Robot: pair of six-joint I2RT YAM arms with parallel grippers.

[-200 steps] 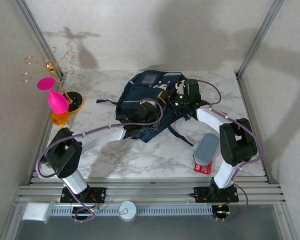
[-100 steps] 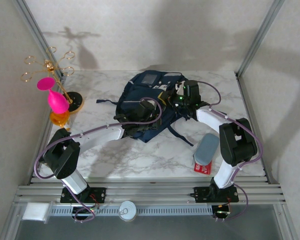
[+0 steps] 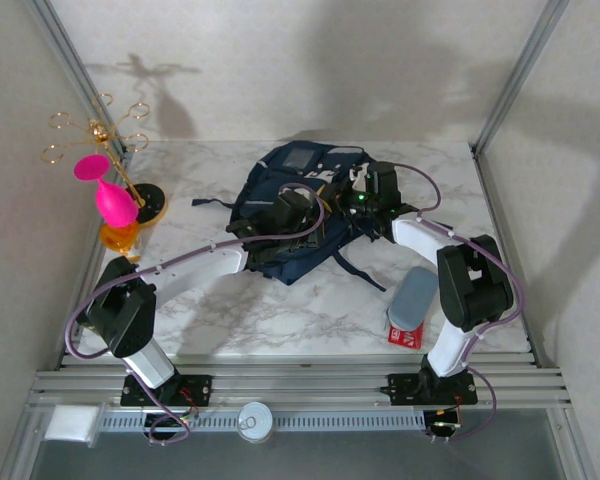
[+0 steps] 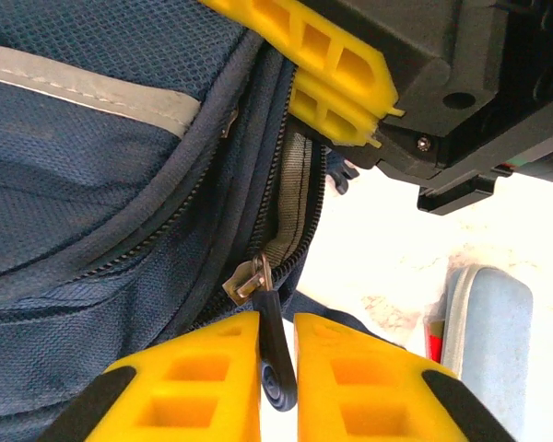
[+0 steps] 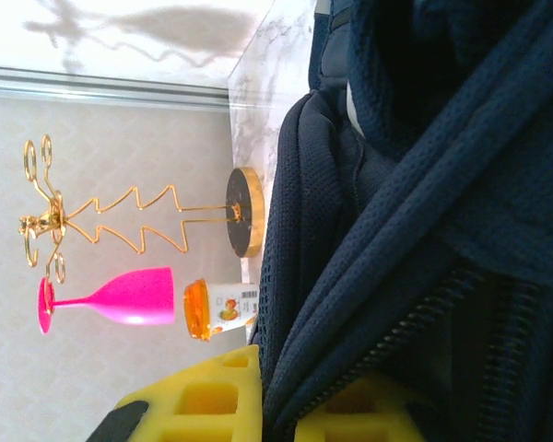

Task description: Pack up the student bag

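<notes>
- Left gripper (image 4: pixel 276 322): fingers pressed together on the zipper pull (image 4: pixel 275 354) of the student bag (image 3: pixel 263 195).
- Right gripper (image 5: pixel 276 391): clamped on a fold of the bag's fabric.
- One bag, mid-table toward the far edge, with bare marble table (image 3: pixel 280 310) in front of it.
- Left edge: one gold wire stand (image 3: pixel 100 132), one pink glass (image 3: pixel 113 203), one orange bottle (image 3: pixel 120 238).
- Right edge: one grey case (image 3: pixel 413 297) touching one red packet (image 3: pixel 407 337).

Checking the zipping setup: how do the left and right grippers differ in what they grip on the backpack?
The left gripper pinches the black zipper pull between its fingers; the right gripper clamps a fold of navy fabric of the student bag beside the zipper teeth. In the top view the left one sits over the bag's middle, the right one toward its right side. Both have yellow fingers, shut.
</notes>
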